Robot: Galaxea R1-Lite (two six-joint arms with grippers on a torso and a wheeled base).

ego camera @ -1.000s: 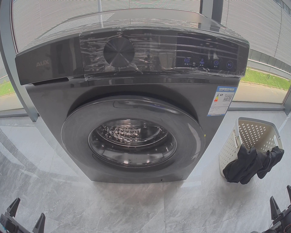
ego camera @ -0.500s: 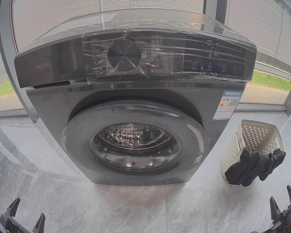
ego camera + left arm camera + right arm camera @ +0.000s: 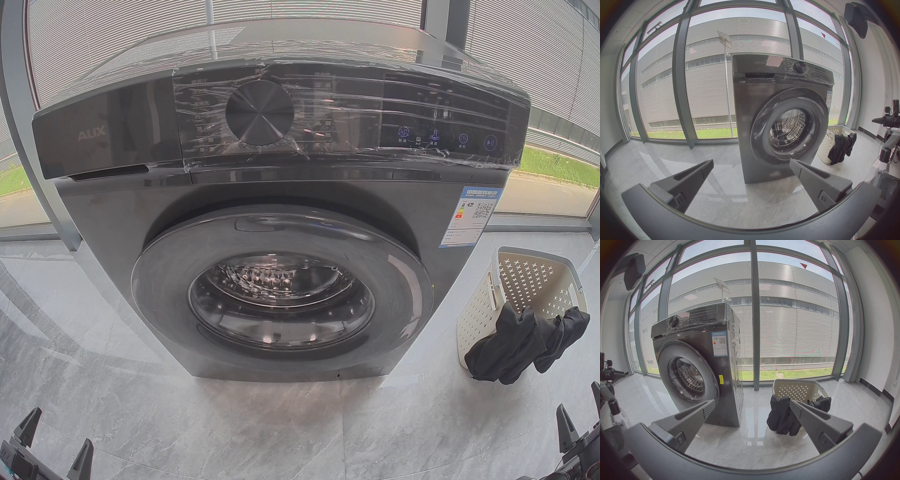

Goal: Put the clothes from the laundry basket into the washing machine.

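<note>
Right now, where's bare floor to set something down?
Bare floor in front of the washing machine, and to its left up to the window. Tight: the strip between machine and laundry basket, clothes draped over its rim.

My left gripper shows at the lower left corner of the head view as two black, pointed fingers. My right gripper looks the same at the lower right corner. Seen from the wrist, each finger is a dark grey wedge with a finely ribbed pad at its tip and one round screw near its base. A smooth, curved grey bracket joins them.
</note>
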